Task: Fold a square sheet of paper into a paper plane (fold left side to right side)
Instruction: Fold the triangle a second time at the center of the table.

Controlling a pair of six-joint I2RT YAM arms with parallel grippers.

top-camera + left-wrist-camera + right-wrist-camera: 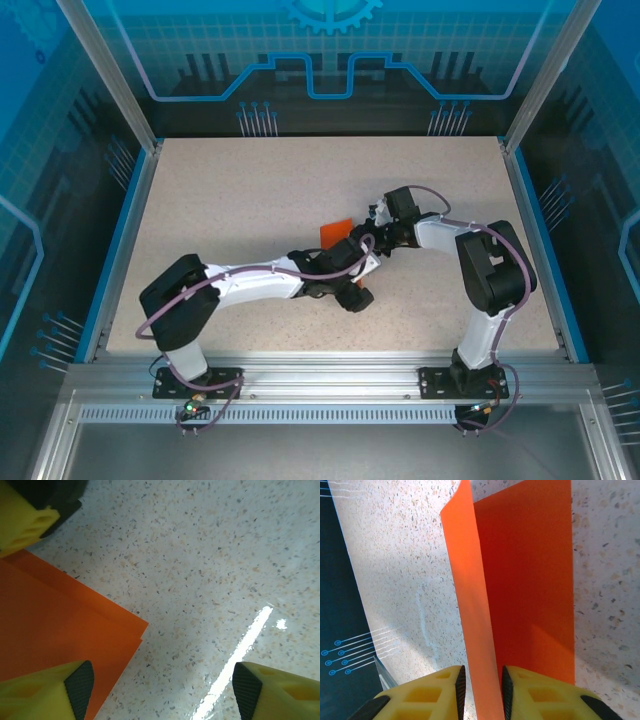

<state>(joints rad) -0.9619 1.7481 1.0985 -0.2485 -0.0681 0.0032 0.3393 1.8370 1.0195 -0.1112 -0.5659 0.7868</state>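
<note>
Two robot arms meet near the middle of the speckled beige tabletop [230,200], where the thin, bright orange sheet of paper [336,232] lies partly under the left arm's gripper. In the right wrist view, the right gripper [481,680] is closing around a raised flap of the sheet. The flap stands on edge and runs down between the two yellow fingers, whose black pads [461,685] still stand apart on either side of it. The rest of the sheet lies flat on the table beyond it. The left gripper [162,687] stands wide open with nothing between its jaws. The finger [75,687] at the left of its own view hangs over a corner of the paper, where two layers lie with edges slightly offset; whether it touches cannot be told. The other finger is over bare table.
</note>
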